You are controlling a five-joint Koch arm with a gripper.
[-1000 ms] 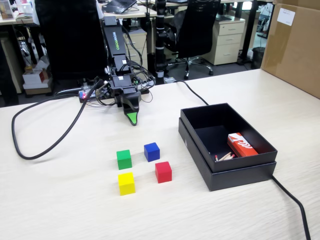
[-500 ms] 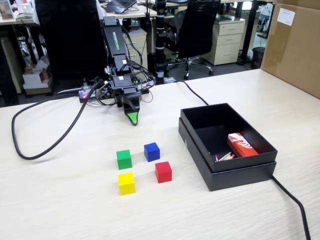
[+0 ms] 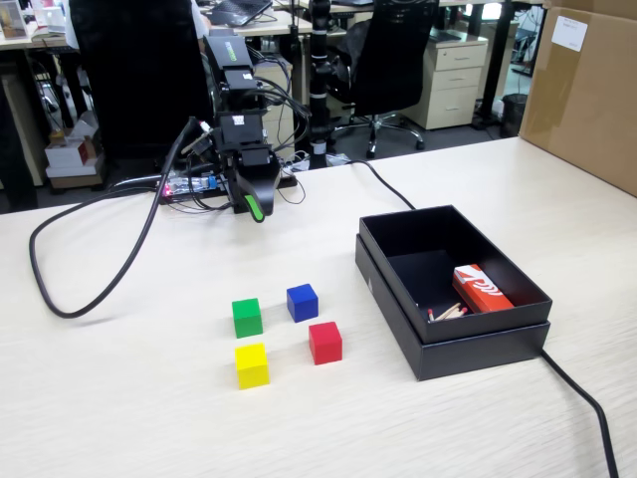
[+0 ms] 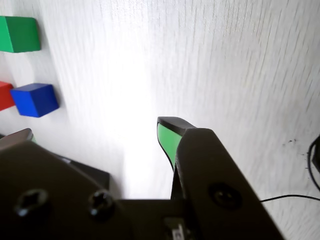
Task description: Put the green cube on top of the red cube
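The green cube (image 3: 247, 317) (image 4: 20, 34) rests on the table, left of the blue cube. To its right and slightly nearer in the fixed view sits the red cube (image 3: 324, 342); only its edge (image 4: 4, 95) shows at the left border of the wrist view. My gripper (image 3: 255, 207) (image 4: 95, 135) hangs in the air behind the cubes, well apart from them. Its jaws stand wide apart with only bare table between them; one green-padded fingertip (image 4: 169, 139) shows clearly.
A blue cube (image 3: 302, 302) (image 4: 34, 99) and a yellow cube (image 3: 251, 364) lie beside the two task cubes. At the right stands a black box (image 3: 398, 299) holding a red-and-white carton (image 3: 481, 289). A black cable (image 3: 90, 289) loops at the left.
The arm has lifted and pulled the gripper up and back, away from the table and the cubes. The cable loop shifted slightly. The cubes have not moved.
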